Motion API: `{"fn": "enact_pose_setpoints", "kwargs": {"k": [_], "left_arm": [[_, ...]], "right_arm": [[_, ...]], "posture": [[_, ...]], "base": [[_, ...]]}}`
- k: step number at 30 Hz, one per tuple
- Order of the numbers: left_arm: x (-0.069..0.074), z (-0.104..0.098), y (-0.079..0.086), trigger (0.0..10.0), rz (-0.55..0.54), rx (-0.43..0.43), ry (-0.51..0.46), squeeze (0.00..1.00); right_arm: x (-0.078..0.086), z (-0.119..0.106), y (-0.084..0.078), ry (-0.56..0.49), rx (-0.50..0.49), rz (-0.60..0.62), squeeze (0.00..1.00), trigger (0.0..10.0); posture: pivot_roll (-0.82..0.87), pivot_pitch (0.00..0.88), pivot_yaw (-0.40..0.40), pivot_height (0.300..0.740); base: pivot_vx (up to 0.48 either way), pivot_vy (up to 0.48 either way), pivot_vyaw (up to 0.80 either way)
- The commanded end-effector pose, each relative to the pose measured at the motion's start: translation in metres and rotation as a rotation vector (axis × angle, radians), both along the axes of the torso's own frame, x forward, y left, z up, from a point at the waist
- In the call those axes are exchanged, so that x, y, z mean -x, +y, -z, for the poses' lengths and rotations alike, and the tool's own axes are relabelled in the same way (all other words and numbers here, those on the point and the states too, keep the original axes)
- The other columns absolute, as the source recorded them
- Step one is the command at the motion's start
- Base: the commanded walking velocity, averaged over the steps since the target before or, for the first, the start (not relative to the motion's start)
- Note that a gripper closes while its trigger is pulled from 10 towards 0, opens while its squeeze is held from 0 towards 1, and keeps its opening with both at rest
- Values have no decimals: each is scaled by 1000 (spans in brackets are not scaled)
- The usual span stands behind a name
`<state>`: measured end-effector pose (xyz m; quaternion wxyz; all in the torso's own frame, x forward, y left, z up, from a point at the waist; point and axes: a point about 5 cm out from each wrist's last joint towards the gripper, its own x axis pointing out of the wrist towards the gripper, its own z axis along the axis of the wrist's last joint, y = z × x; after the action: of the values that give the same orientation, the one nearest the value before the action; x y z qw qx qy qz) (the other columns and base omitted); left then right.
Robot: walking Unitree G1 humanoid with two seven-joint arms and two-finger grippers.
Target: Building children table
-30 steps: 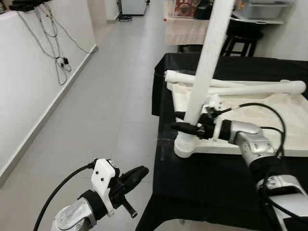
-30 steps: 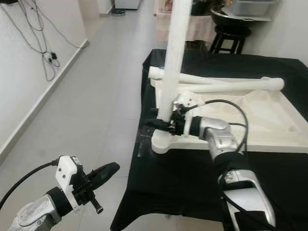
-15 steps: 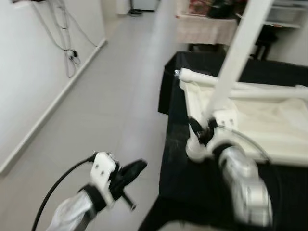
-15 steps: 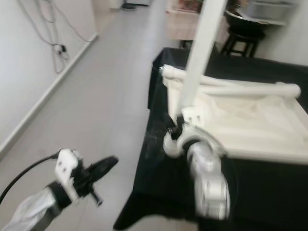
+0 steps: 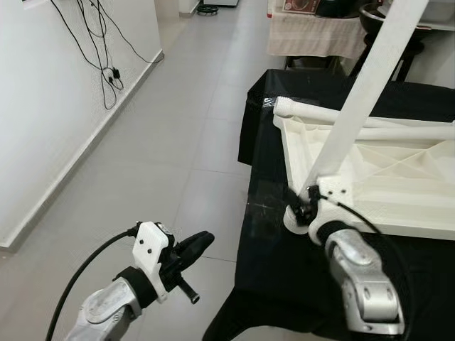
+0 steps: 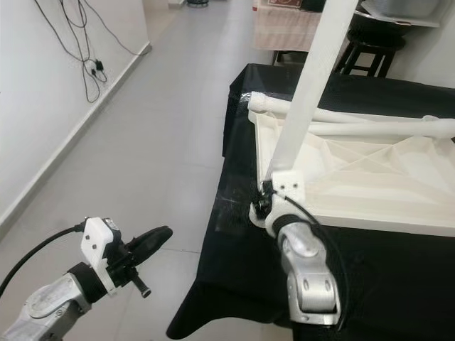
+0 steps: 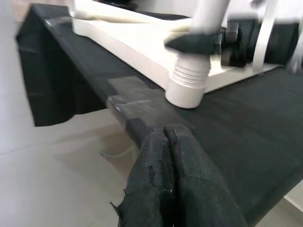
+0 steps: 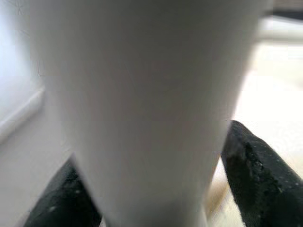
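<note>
right hand (image 6: 264, 204) clamped round white leg (image 5: 355, 114) near its base | leg stands tilted in tabletop (image 5: 398, 185) corner on black desk (image 5: 284, 263) | left hand (image 5: 190, 249) closed, empty, over floor (image 5: 163, 142)

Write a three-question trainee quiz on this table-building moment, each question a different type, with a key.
1. True or false: the right tool grips the upright white leg near its base.
2. Multiple choice: the left tool is (A) holding a loose leg, (B) shut and holding nothing, out over the floor, (C) resting on the tabletop.
3. Fill in: the upturned white tabletop lies on a ____ cloth.

Key: 1 true. 2 B. 3 black.
</note>
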<state>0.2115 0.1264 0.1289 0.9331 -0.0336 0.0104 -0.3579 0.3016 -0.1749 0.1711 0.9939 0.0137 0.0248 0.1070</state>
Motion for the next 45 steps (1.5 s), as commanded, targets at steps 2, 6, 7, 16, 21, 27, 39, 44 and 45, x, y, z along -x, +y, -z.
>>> {"fn": "enact_pose_setpoints", "kwargs": {"k": [2,6,7,16,21,27,39,44,45], "left_arm": [[0,2,-3,10000,3,-1,1,0],[0,2,-4,10000,6,1,1,0],[-1,2,-5,10000,6,2,0,0],[-4,3,-11,10000,10,-12,-21,0],[-4,4,-12,10000,5,-17,-26,0],[-4,5,-12,10000,-19,-44,-41,0],[-3,5,-6,10000,-26,-52,-45,0],[-5,6,-7,10000,9,-48,-29,0],[-5,6,-7,10000,9,-48,-29,0]], "right_arm": [[-2,-23,-8,-105,-63,-243,0,10000],[3,-30,-15,-124,63,-472,0,10000],[2,-30,-20,-105,102,-537,0,10000],[-36,-41,-33,-60,12,-720,0,0],[-36,-35,-37,-39,13,-762,0,0],[-27,-23,-47,-2,44,-788,0,0],[33,48,-10,224,134,-41,0,0],[26,38,10,147,166,-60,0,0],[26,38,10,147,166,-60,0,0]], "posture": [[49,125,-32,740],[54,125,-35,740],[54,123,-35,740],[75,103,-54,740],[76,96,-58,740],[66,93,-53,740],[24,114,-35,740],[15,107,-18,740],[15,107,-18,740]], "base": [[0,0,0],[0,0,0],[0,0,0],[0,0,0],[0,0,0],[0,0,0],[0,0,0],[0,0,0],[0,0,0]]}}
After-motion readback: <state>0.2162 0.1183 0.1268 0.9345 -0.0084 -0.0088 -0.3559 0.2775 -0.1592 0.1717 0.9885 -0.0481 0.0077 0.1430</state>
